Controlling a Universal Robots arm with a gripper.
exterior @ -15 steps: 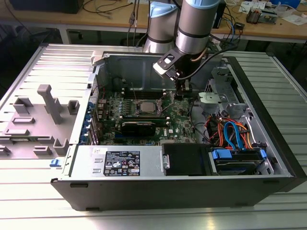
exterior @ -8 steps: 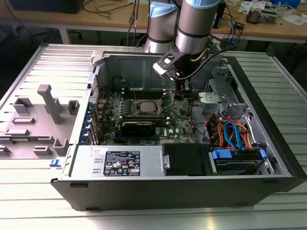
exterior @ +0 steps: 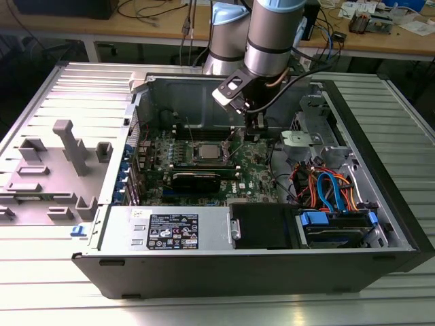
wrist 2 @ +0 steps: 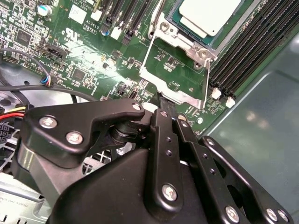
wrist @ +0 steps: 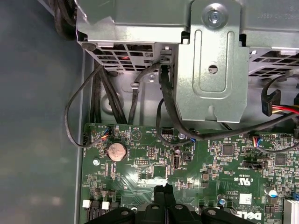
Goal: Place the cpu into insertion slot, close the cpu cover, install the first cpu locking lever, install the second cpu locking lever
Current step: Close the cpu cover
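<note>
The cpu [wrist 2: 210, 14], its top silver-grey, lies in the insertion slot [wrist 2: 174, 36] on the green motherboard; in the exterior view the cpu [exterior: 207, 151] sits mid-board. The cpu cover [wrist 2: 184, 96], a thin silver frame with a square window, is swung open away from the socket. My gripper [wrist 2: 161, 100] is shut, and its black fingertips are at the cover's free edge. They do not pinch that edge. The gripper [exterior: 253, 134] hangs to the exterior view's right of the socket, just over the board [wrist: 162, 188]. A thin wire lever [wrist 2: 154, 21] stands raised beside the socket.
Long black memory slots [wrist 2: 247, 51] run beside the socket. A grey metal drive cage [wrist: 210, 70] and black cables [wrist: 177, 116] stand beyond the board edge. Coloured cables [exterior: 326, 187] and a power supply [exterior: 170, 231] fill the case's near side.
</note>
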